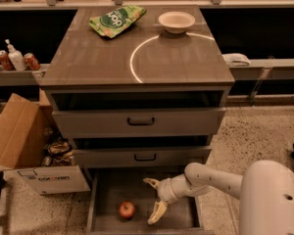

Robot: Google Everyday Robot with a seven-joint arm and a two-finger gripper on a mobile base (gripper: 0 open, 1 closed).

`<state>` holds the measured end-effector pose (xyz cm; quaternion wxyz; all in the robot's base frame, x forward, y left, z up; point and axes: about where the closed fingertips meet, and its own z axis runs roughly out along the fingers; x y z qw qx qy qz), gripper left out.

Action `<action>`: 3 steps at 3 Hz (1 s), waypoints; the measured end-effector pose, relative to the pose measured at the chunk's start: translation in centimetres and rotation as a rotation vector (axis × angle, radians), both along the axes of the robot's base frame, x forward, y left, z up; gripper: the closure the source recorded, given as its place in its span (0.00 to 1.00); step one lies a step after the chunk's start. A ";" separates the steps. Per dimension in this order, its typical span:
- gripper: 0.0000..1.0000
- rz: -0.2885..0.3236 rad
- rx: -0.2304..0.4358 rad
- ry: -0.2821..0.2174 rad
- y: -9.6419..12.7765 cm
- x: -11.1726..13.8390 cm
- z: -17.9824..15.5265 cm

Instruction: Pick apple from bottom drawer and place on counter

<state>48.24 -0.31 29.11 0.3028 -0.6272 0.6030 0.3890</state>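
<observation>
Cabinet, grey, three drawers, under a glossy bench [186,67] marked with a thin white arc [132,62]. Most of the bench is bare, with open room across the front half and both side edges.

Robot body [272,199] at lower right, cut off by the frame's right and bottom edges. Its white arm [215,179] reaches left into the bottom drawer [110,192].

Cardboard box [17,136] on the floor left of the cabinet, flap up. There is dark print on its white front, but it cannot be read.

Bottom drawer pulled out. The floor is flat and grey with low side walls; its front edge is lost at the bottom of the frame. The two upper drawers, with black handles [141,122], overhang its back part, which is in shadow.

Green bag [116,19] at the bench's back left. It has white lettering on a round badge, something like "oop", not sure.

White bowl [176,21] at back right, just beside the top of the arc.

Gripper [154,198] inside the bottom drawer, right of centre. Fingers spread wide, one toward the back and one toward the front, nothing between them.

Apple [127,209] on the drawer floor, left of the gripper. It is near the lower finger but apart from it, with free floor all round.

Two red cans [32,61] and a pump bottle [14,58] on the left ledge; labels too small to read.
</observation>
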 end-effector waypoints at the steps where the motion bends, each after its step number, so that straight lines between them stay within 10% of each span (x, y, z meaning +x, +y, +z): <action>1: 0.00 -0.019 -0.056 -0.021 1.0 1.1 -2.3; 3: 0.00 -0.056 -0.111 -0.061 3.7 2.5 -6.5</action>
